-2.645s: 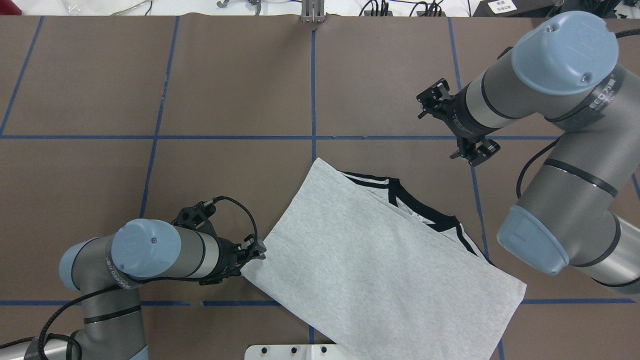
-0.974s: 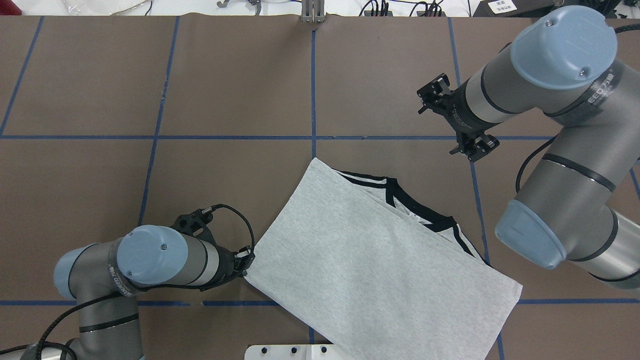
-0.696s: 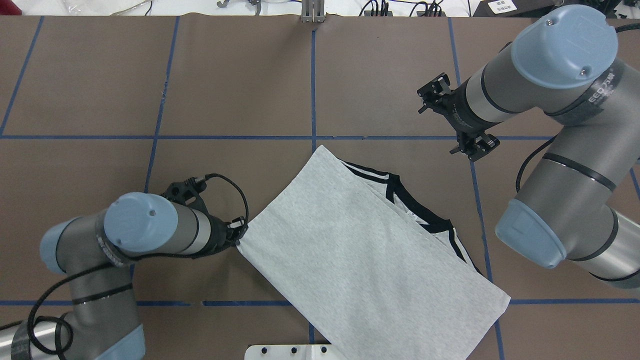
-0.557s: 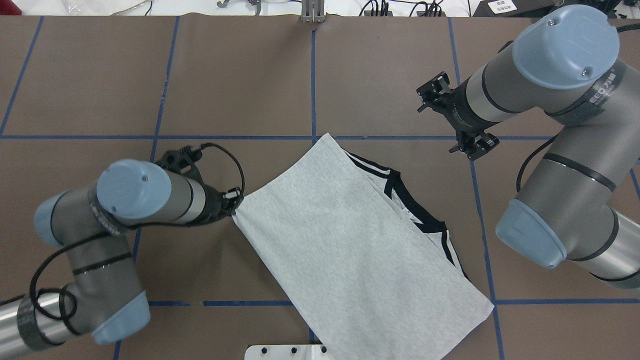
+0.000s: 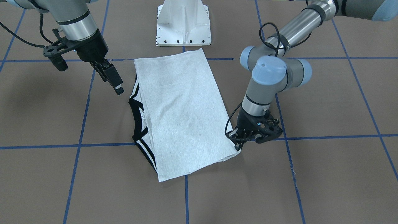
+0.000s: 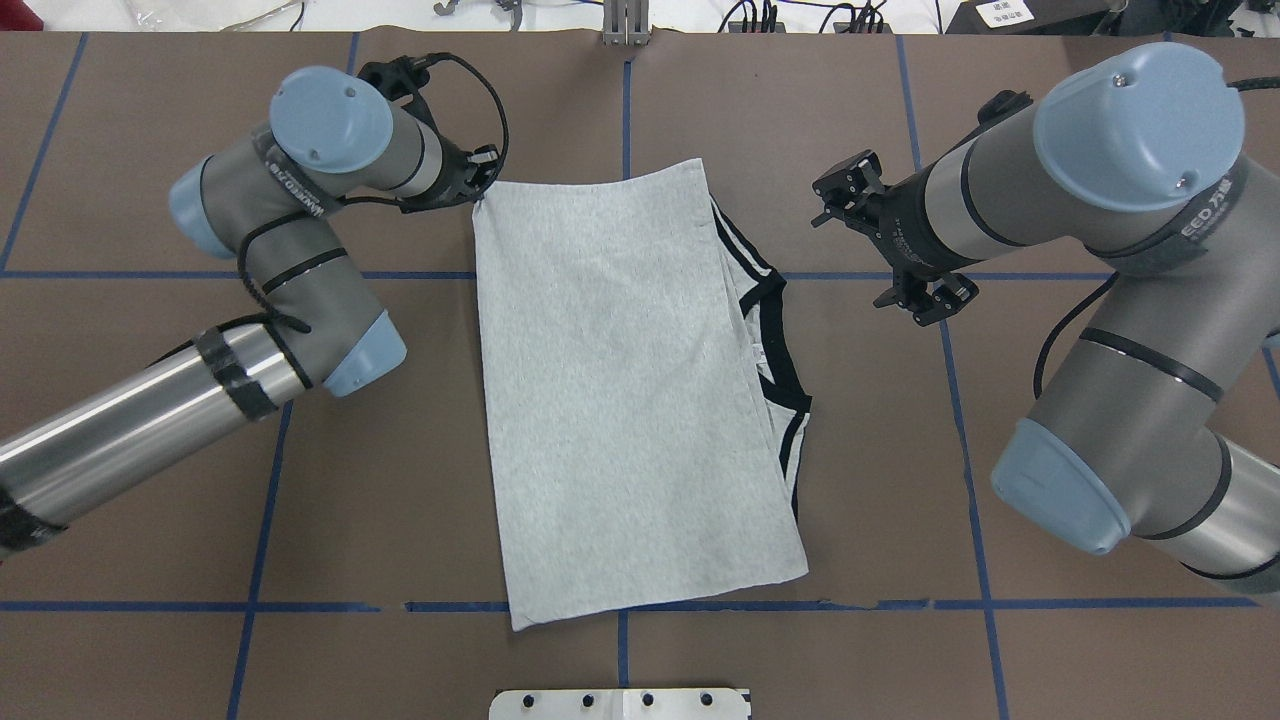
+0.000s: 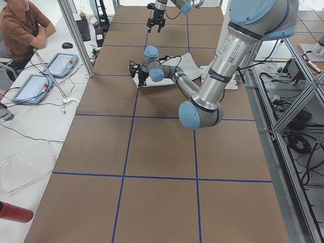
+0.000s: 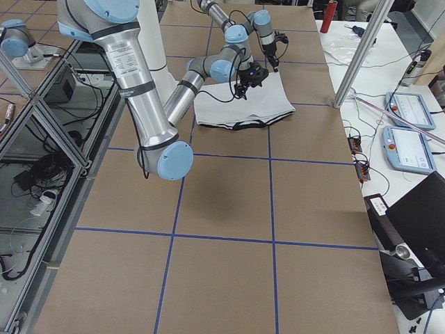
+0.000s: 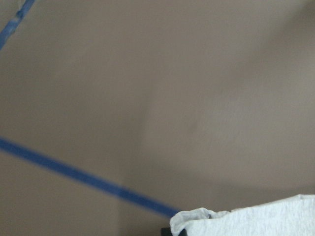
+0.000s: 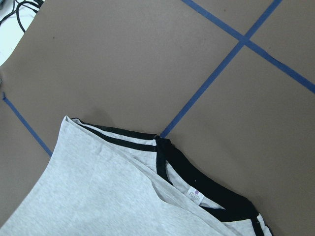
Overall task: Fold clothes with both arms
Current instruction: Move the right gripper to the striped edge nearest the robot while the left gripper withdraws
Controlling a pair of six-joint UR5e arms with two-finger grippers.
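The grey T-shirt [image 6: 620, 380] lies folded into a long rectangle, its length running away from the robot. Its black neckband [image 6: 775, 340] and shoulder stripes stick out along the right edge, and the print is hidden. My left gripper [image 6: 482, 192] is shut on the shirt's far left corner, low at the table [image 5: 238, 144]. The left wrist view shows that bunched corner [image 9: 197, 216] at its bottom edge. My right gripper [image 5: 118, 89] hangs above the table beside the neckband [image 5: 135, 115], apart from the cloth. Its fingers are wide open.
The white pedestal [image 5: 183, 21] stands at the near table edge, just behind the shirt's near end. Blue tape lines [image 6: 627, 150] cross the brown table cover. A person [image 7: 20, 25] sits at a side desk with tablets [image 7: 30, 86].
My left arm has dragged the shirt's corner far forward, swinging the shirt from a diagonal lie to lengthwise. The right arm shifted slightly toward the shirt.
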